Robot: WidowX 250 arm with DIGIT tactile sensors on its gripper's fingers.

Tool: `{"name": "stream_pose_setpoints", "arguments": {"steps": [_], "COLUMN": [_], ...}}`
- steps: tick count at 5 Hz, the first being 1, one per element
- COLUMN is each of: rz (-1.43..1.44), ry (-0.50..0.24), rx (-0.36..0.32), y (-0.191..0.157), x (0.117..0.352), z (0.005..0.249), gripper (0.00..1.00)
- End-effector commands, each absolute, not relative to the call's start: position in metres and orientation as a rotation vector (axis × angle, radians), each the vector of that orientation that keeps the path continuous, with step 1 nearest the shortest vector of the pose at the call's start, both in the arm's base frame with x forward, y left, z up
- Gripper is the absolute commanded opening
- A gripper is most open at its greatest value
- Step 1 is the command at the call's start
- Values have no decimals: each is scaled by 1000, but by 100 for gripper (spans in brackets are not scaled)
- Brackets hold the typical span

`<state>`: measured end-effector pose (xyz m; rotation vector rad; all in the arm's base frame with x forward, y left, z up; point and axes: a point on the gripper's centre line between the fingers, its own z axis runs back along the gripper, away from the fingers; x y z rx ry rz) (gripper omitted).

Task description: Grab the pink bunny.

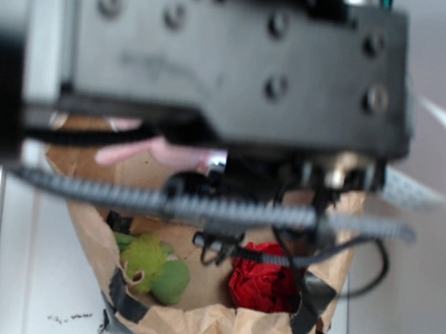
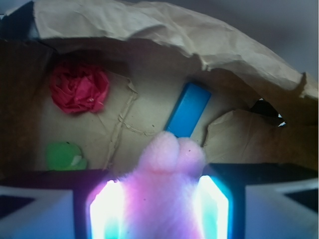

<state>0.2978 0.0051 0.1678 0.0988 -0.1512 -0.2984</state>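
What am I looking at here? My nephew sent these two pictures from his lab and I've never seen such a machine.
It is a small robot arm with a two-fingered gripper, working over a brown paper bin patched with black tape.

The exterior picture is taken from outside, and the arm's blurred black body blocks most of it. Below it you can see a green plush toy and a red fabric ball in the bin, and a bit of the pink bunny poking out under the arm.

The wrist picture comes from a camera on the arm itself, looking down past the gripper. Its glowing pads sit on either side of the bunny, pressed against it, so the bunny seems to be held. Beyond lie a blue block, the red ball and the green toy on the bin floor.
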Motion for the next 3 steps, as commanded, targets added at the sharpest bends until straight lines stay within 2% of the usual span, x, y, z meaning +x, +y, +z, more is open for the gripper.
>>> {"name": "stream_pose_setpoints", "arguments": {"steps": [1,2,3], "rz": [-213,-208,-216], "ry": [-219,-259,-240], "rx": [105,148,127], "y": [1,13,24], "x": [298,292,285], "z": [196,199,204], "gripper": [0,0,0]}}
